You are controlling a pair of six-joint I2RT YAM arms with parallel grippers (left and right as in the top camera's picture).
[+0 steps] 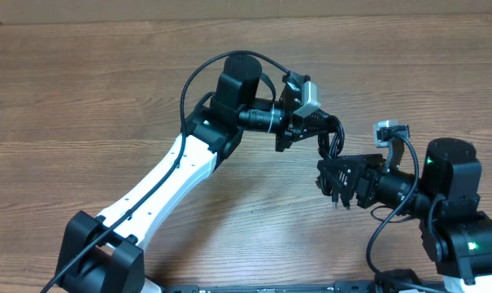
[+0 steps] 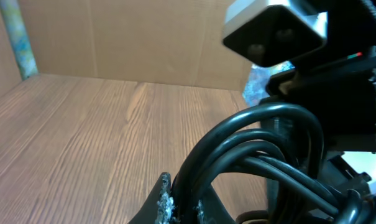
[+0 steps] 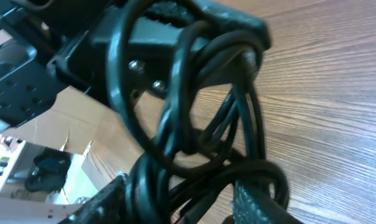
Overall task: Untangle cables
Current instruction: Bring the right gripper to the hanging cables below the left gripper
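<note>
The cables [image 1: 333, 145] are a tangle of thin black cords hanging in the air between my two grippers, above the table. My left gripper [image 1: 317, 130] is shut on the top of the tangle. In the left wrist view the cords [image 2: 262, 134] arch up out of the pinched fingers [image 2: 165, 196]. My right gripper [image 1: 332, 184] reaches in from the right at the lower loops. In the right wrist view the loops [image 3: 175, 124] lie between its fingers [image 3: 110, 196], which stand apart, with wood showing between the strands. Small plug ends show below my right gripper.
The wooden table [image 1: 83, 89] stretches bare to the left and back. The left arm [image 1: 176, 167] crosses the middle and the right arm's base [image 1: 461, 216] fills the front right. A cardboard wall [image 2: 144, 37] stands behind the table.
</note>
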